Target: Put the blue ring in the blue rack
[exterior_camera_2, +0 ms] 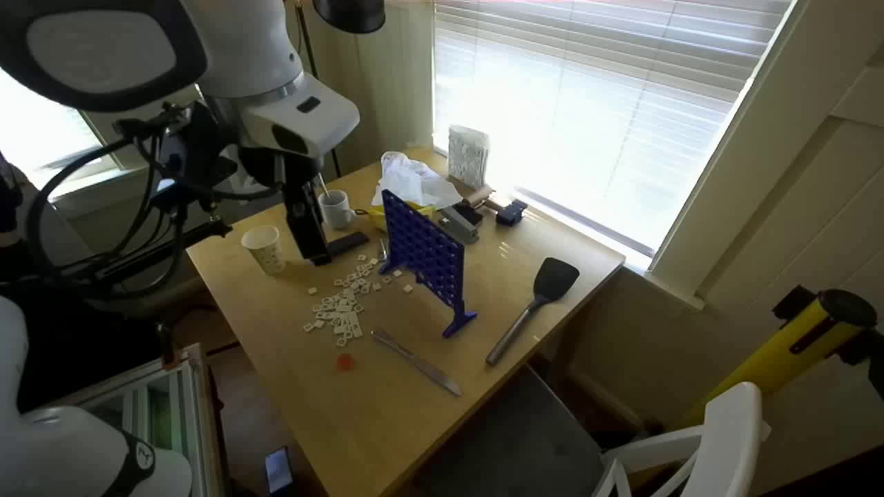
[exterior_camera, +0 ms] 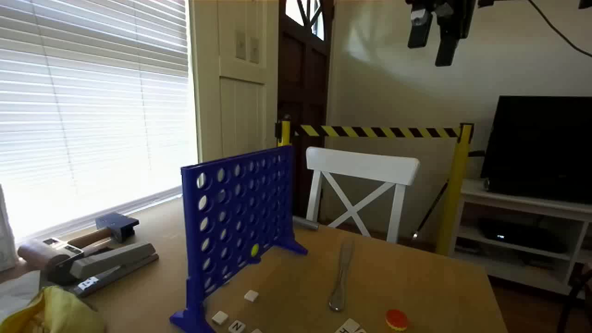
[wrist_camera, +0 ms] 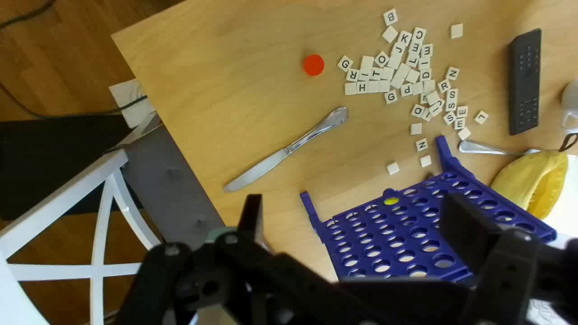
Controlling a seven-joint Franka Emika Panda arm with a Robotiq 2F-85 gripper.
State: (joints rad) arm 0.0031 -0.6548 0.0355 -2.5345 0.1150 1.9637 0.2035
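Observation:
There is a small flat orange-red disc. It lies on the table near the knife in both exterior views (exterior_camera: 397, 319) (exterior_camera_2: 344, 362) and in the wrist view (wrist_camera: 314, 65). The blue rack, an upright blue grid panel with round holes, stands on the table in both exterior views (exterior_camera: 213, 231) (exterior_camera_2: 423, 250) and in the wrist view (wrist_camera: 408, 239). A yellow disc (wrist_camera: 391, 201) sits in its bottom row. My gripper (wrist_camera: 354, 216) is open and empty, high above the table in an exterior view (exterior_camera: 432, 51). In the wrist view the rack shows below and between its fingers; the orange-red disc is farther off.
A knife (wrist_camera: 289, 149) lies between the orange-red disc and the rack. Many letter tiles (wrist_camera: 399, 72) lie beside the disc. A remote (wrist_camera: 525, 81), paper cup (exterior_camera_2: 262, 248), mug (exterior_camera_2: 336, 210) and spatula (exterior_camera_2: 525, 317) are on the table. A white chair (exterior_camera: 363, 166) stands at its edge.

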